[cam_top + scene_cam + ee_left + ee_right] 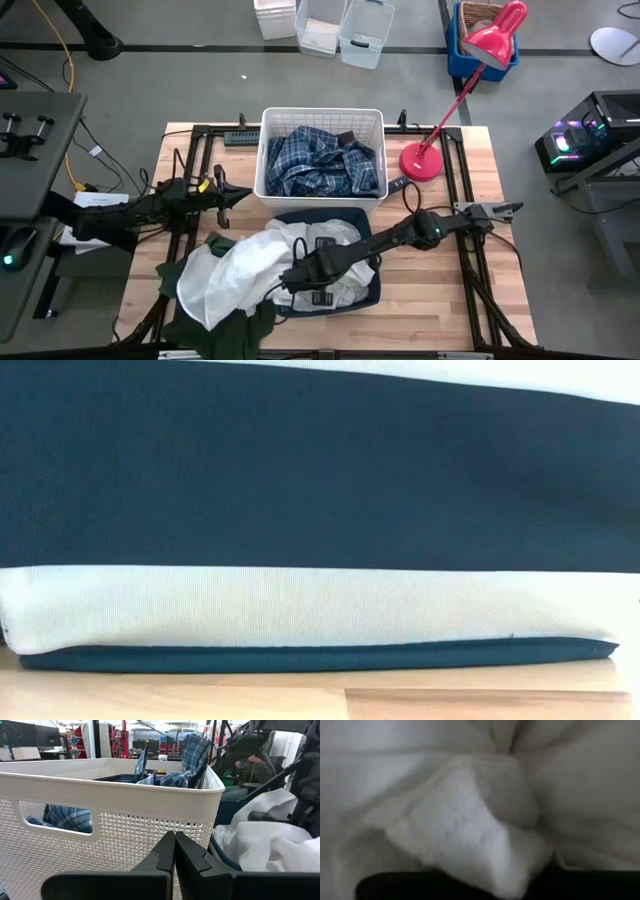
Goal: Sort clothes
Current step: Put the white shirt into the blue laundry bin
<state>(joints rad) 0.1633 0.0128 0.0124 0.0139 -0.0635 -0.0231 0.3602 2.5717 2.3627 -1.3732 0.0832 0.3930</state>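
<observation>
A blue-and-white plaid shirt [322, 165] lies in the white slatted basket [270, 150] at the table's far middle; it also shows in the left wrist view [192, 757]. Large white garments [250, 265] fill the navy bin [365, 295] and spill over its left rim onto the table. A dark green garment [225, 330] lies under them at the near edge. My left gripper [235, 196] is shut and empty, level, just left of the basket [100, 820]. My right gripper [292, 278] is down among the white garments [470, 835] in the bin; the cloth hides its tips.
A red desk lamp [425, 160] stands on the table right of the basket. The bin's navy and white wall [320, 510] fills the low view. Bare wood [450, 300] lies right of the bin. Clear plastic boxes [330, 30] stand on the floor beyond the table.
</observation>
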